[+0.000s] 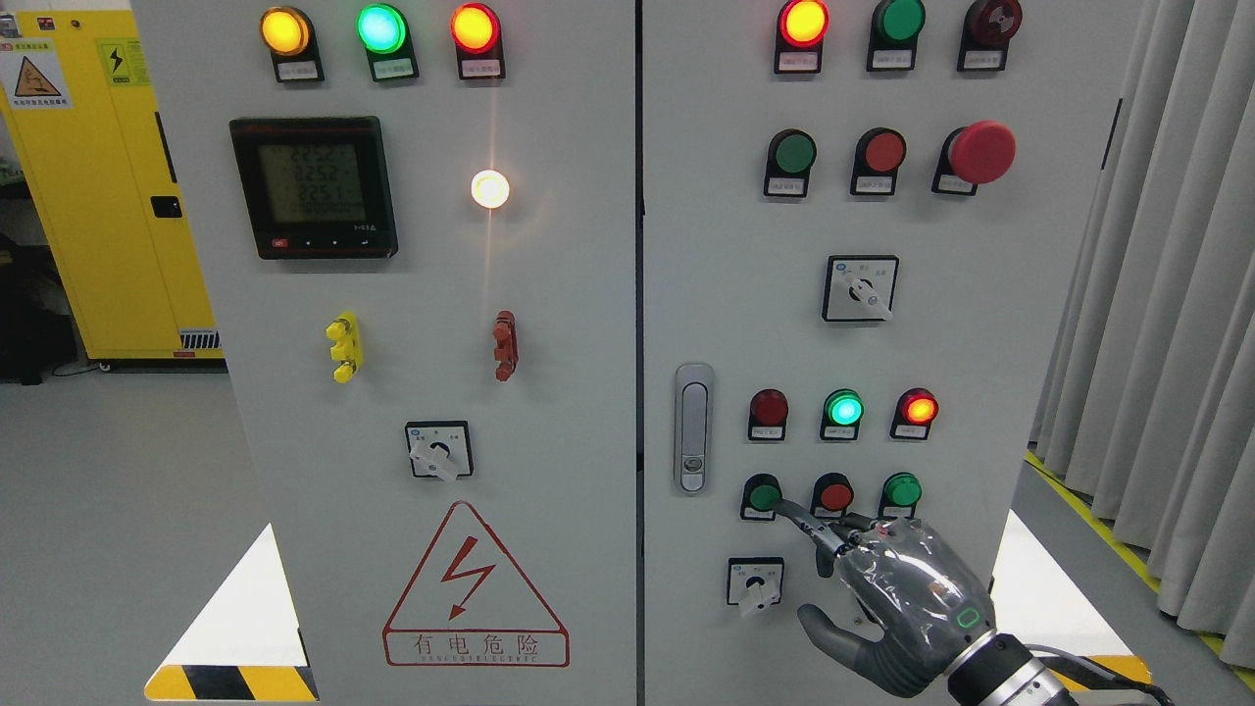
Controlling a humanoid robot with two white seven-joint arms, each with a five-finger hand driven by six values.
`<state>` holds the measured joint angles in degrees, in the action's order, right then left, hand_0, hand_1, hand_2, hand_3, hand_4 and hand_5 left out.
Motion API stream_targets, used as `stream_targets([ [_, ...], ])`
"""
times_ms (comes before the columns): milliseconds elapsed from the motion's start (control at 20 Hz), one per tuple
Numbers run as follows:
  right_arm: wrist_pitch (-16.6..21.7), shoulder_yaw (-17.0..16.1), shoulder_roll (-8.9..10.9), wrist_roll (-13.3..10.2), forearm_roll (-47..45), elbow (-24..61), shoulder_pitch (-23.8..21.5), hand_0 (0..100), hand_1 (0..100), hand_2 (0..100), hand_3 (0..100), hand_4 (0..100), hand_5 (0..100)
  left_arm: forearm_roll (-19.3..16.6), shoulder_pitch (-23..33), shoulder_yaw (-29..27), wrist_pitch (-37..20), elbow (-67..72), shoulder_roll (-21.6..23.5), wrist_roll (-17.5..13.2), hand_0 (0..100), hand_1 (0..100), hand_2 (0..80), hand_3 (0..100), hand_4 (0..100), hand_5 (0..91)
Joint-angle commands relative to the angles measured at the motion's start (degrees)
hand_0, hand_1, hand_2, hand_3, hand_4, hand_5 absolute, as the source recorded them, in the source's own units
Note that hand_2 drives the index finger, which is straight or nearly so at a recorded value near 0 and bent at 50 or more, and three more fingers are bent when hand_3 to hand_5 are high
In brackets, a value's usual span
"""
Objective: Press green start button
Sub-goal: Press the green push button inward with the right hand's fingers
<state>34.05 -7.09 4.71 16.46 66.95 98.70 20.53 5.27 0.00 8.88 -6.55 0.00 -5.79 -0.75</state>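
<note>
The right hand (897,603) comes in from the lower right, its index finger (806,525) stretched out up and to the left while the other fingers curl in and the thumb hangs loose below, holding nothing. The fingertip touches the green start button (762,495), the leftmost of the row just above the hand. A red button (834,493) and another green button (901,489) sit straight above the knuckles, a small rotary switch (755,582) just left of the palm.
</note>
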Motion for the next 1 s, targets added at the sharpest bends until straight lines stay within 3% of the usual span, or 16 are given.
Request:
stream_targets([
  [0,-0.13,0.67,-0.05,-0.03,0.02,-1.40,0.66,55,70,0,62,59,69,0.00,0.53,0.00,-0.04,-1.58,-0.01,0.05,12,56,0.0,0,0,0.0],
  [350,-1.00,1.81,-0.05,-0.03,0.02,-1.75,0.74,56,70,0,63,59,69,0.00,0.53,0.00,-0.04,-1.58,-0.01,0.05,12,56,0.0,0,0,0.0],
  [950,-0.74,0.76,-0.14,-1.08,-0.77,2.99,-1.71,63,72,0,62,59,69,0.00,0.53,0.00,-0.04,-1.58,-0.01,0.05,12,56,0.0,0,0,0.0],
])
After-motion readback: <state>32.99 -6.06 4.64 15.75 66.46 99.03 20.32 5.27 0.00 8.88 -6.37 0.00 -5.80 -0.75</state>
